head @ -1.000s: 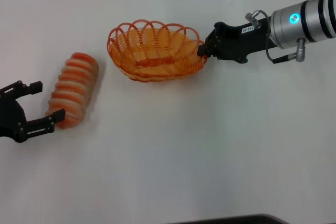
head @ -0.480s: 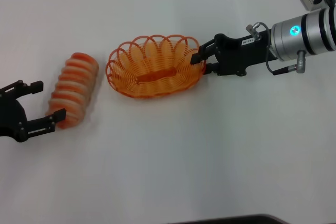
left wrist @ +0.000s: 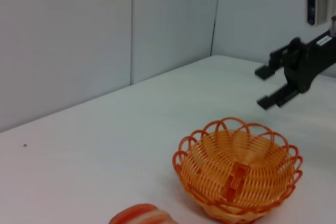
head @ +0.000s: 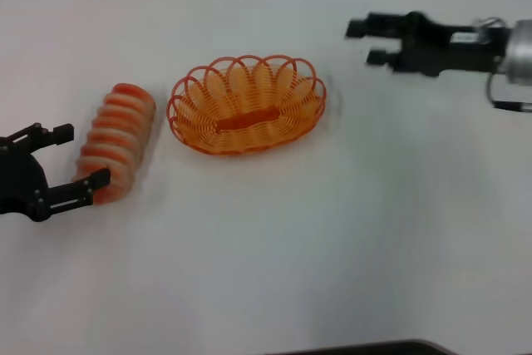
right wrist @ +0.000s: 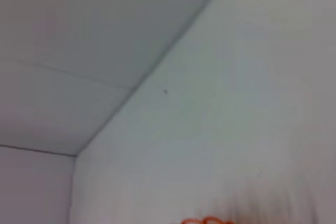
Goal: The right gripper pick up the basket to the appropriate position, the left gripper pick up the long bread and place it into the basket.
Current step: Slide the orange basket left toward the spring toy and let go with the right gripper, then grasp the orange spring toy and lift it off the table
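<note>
The orange basket (head: 246, 106) sits flat on the white table, empty; it also shows in the left wrist view (left wrist: 239, 169). The long bread (head: 117, 140) lies just left of the basket, its end visible in the left wrist view (left wrist: 142, 215). My left gripper (head: 65, 158) is open at the near end of the bread, one finger above it. My right gripper (head: 366, 42) is open and empty, raised and away to the right of the basket; it also shows in the left wrist view (left wrist: 265, 86). A sliver of basket rim (right wrist: 207, 220) shows in the right wrist view.
The white table (head: 274, 239) stretches wide in front and to the right. Grey walls (left wrist: 105, 35) stand behind the table's far edge. A dark edge (head: 366, 347) runs along the near side.
The right gripper set the basket down, opened and let it go, then pulled back up and to the right. The basket now rests level. The left gripper and bread barely moved.
</note>
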Robot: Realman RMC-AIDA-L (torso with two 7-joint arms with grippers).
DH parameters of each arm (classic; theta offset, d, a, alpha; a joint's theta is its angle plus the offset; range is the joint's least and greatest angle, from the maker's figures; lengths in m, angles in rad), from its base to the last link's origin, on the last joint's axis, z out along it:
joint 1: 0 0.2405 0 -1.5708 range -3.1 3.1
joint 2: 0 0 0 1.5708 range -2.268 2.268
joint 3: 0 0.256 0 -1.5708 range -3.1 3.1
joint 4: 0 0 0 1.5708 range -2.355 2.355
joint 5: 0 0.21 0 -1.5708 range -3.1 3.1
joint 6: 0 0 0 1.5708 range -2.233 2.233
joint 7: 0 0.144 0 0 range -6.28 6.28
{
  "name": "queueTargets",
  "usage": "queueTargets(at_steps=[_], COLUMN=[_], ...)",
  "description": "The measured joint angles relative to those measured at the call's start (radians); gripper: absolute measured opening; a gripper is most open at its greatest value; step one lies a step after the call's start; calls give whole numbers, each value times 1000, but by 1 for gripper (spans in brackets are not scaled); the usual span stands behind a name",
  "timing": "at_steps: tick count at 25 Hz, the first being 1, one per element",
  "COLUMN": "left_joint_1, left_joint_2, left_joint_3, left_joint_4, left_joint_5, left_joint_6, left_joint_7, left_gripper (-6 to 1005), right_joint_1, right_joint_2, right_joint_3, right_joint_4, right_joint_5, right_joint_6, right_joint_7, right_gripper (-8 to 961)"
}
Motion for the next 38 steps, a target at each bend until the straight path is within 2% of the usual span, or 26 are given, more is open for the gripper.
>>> queueTargets(at_steps=[1,6,12,19,24,27,30,38], left_joint_1=[-1,-2,-7,-3,8,9,6,1], left_joint_2=[-2,-14,-18,17,27,26,25,27], left_joint_3=[0,-5,-56,-117,-109,-68,-58,-49], left_joint_4=[-1,-18,-60,-133,-154,-155,-155,-142], left_joint_5=[-3,-12,-27,-27,-21,-16,-15,-14], left_joint_6=[0,-7,-16,-43,-36,-31,-30,-26], left_joint_7=[0,0,-2,-12,-10,-8,-7,-52], left_gripper=[859,859,860,859,860,860,860,859], right_joint_1=[-25,-111,-149,-200,-218,-214,-195,-182], right_joint_2=[0,3,2,5,6,3,2,2], right_joint_3=[23,94,81,90,107,109,105,101], right_joint_4=[-7,-6,-2,25,60,70,73,72], right_joint_5=[52,228,155,107,107,78,11,-6], right_joint_6=[-24,-194,-262,-320,-313,-282,-247,-247], right_joint_7=[-108,-692,-1120,-1495,-1607,-1609,-1593,-1567], right_gripper=[713,802,804,806,808,807,804,800])
